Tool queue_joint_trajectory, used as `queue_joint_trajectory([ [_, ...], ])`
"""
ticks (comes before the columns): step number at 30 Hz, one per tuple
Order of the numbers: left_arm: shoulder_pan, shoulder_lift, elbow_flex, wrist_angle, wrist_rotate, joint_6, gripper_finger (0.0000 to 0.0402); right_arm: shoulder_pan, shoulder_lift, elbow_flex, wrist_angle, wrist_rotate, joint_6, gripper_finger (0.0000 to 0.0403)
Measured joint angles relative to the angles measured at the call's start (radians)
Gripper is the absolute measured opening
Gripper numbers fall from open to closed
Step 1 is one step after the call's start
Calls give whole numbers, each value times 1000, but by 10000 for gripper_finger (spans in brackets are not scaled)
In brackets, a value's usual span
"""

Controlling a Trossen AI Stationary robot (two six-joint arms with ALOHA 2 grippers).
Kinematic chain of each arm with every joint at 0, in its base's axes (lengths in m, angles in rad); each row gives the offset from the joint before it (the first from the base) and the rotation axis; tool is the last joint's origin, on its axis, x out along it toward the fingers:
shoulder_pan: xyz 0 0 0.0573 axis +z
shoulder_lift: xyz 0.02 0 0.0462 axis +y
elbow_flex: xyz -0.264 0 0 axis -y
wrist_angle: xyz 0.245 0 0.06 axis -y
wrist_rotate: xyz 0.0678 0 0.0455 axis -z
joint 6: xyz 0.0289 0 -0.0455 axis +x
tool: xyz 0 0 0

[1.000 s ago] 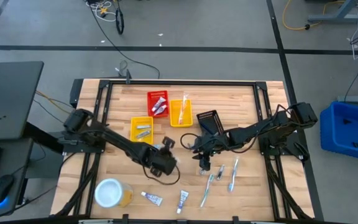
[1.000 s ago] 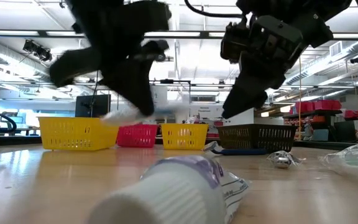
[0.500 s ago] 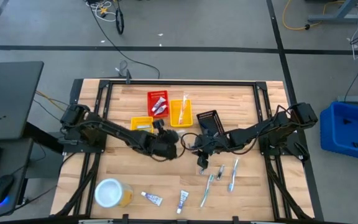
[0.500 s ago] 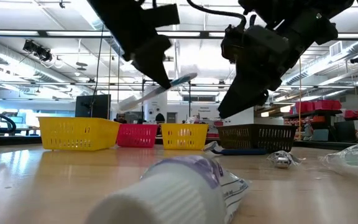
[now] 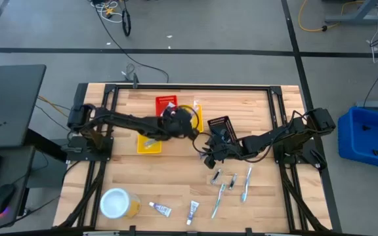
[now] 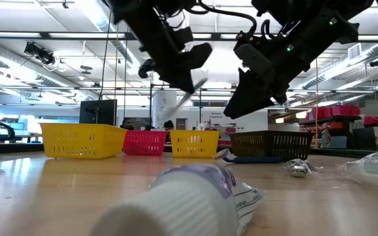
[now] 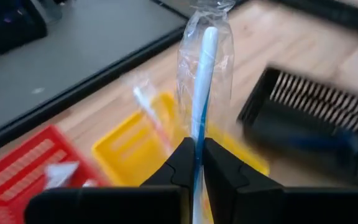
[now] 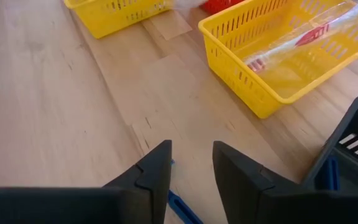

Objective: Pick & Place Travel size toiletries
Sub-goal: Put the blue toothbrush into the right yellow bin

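My left gripper (image 5: 179, 122) is shut on a blue toothbrush (image 7: 205, 81) in a clear wrapper, held in the air above the far yellow basket (image 5: 199, 113). A wrapped pink toothbrush (image 8: 291, 46) lies in that basket. My right gripper (image 8: 191, 168) stands open low over the table's middle, near the black basket (image 5: 220, 126), with nothing between its fingers. A thin blue item (image 8: 179, 205) lies on the wood under them. More toothbrushes (image 5: 219, 196) and two small tubes (image 5: 161, 208) lie near the front edge. My left gripper pinches the wrapped toothbrush between its two fingers at the handle (image 7: 196, 158). The brush lies across the fingertips, crosswise to the fingers. The fingers slant down from the table's left. The brush is lifted clear, its free end (image 6: 188, 97) over the yellow basket.
A red basket (image 5: 166, 105) with tubes stands at the far middle, and a second yellow basket (image 5: 149, 141) to its near left. A white-topped round container (image 5: 117, 203) lies at the near left corner. Bare wood lies between the baskets and the loose items.
My left gripper has carried the blue toothbrush from the table's middle toward the far edge and up, and now stands over the far yellow basket. It has rolled about its own line on the way. My right gripper has turned at the wrist while moving a little toward the far edge.
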Motion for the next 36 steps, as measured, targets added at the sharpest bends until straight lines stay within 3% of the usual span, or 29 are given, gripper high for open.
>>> queue_joint_trajectory([
  [12,142,0,0,74,28,-127,28,0,0,0,0,0,40,123],
  [24,163,106,1,210,83,-144,37,-1,0,0,13,-1,12,127],
  [29,184,128,0,205,3,-149,39,-2,0,0,23,-1,-5,120],
  [33,212,129,1,204,82,-187,40,-2,0,0,23,-1,-5,119],
  [36,221,153,2,194,81,-237,41,-2,0,0,23,-2,-5,123],
])
